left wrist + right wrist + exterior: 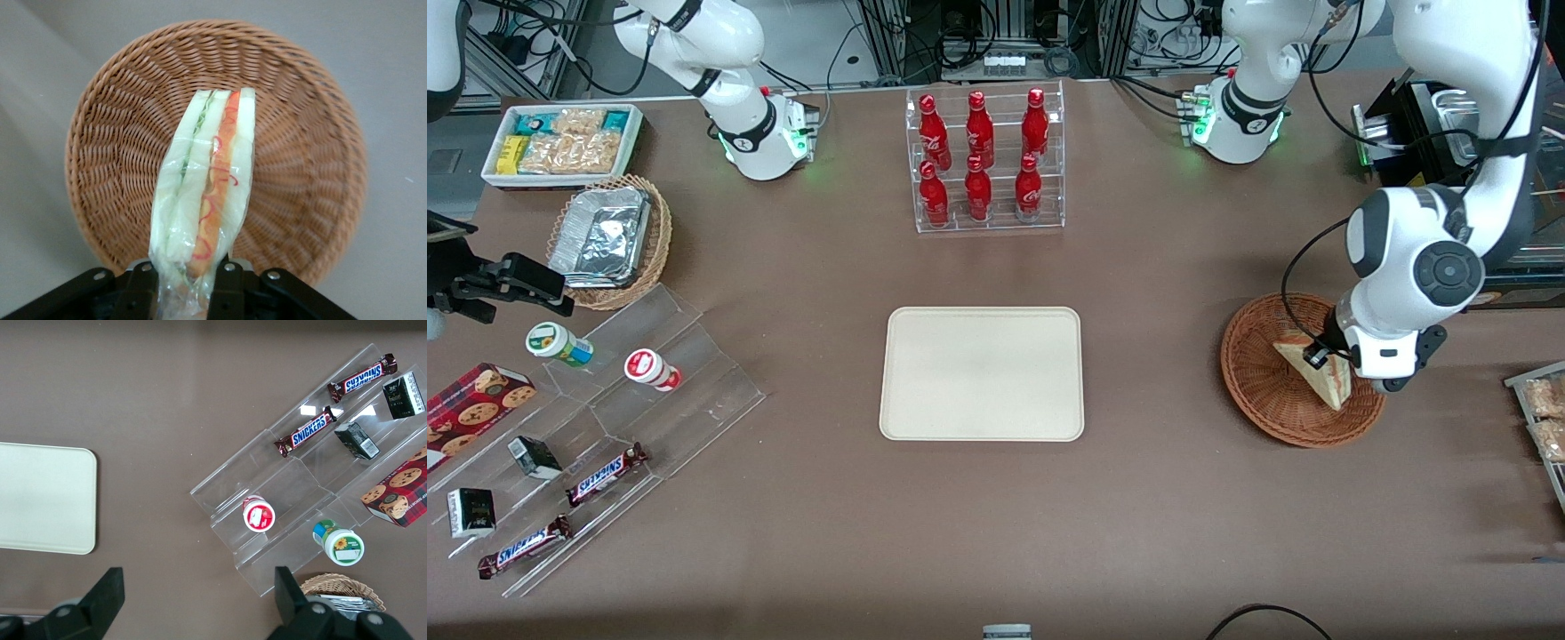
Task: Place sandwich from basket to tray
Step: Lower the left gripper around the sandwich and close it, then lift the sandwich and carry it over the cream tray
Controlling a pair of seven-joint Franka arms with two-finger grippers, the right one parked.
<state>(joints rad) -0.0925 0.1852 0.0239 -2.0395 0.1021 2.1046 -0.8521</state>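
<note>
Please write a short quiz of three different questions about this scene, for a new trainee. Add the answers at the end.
1. True or false: the sandwich already lies on the tray.
2. What does the end effector grip?
3. How many red bottles stand in the clear rack: A) four, B) six, C) eight?

Key
1. False. It is over the basket; nothing lies on the tray.
2. The wrapped sandwich, held at one end between the fingers.
3. B.
</note>
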